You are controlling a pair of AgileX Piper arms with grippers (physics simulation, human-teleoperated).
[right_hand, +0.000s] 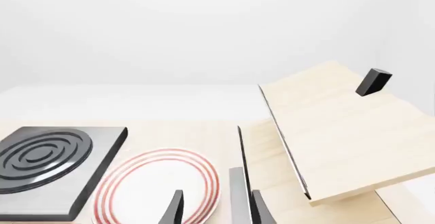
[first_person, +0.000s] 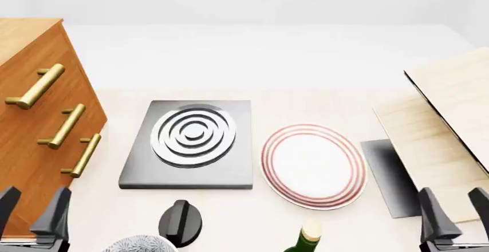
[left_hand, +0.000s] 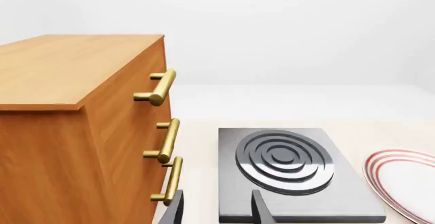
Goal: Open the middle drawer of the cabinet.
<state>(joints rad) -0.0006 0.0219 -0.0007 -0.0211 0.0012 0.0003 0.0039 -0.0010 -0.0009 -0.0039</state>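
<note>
The cabinet (first_person: 31, 40) is a tall orange-brown wooden chest at the table's left, also large in the left wrist view (left_hand: 61, 107). Three brass bar handles line its front. The middle drawer (first_person: 38, 123) carries the second handle (first_person: 63, 127) (left_hand: 165, 141) and sits flush with the front, like the other two. My left gripper (first_person: 31, 209) (left_hand: 217, 211) is open near the cabinet's lower front, below and short of the handles, holding nothing. My right gripper (first_person: 456, 212) (right_hand: 216, 211) hangs open and empty at the front right, far from the cabinet.
A grey hob with ringed burner (first_person: 191, 143) lies right of the cabinet, then a white plate with red rings (first_person: 313, 166). Pale wooden boards (first_person: 450, 120) slant at the right over a dark slab (first_person: 390, 177). A black knob (first_person: 182, 223) and a green bottle top (first_person: 306, 240) stand at the front.
</note>
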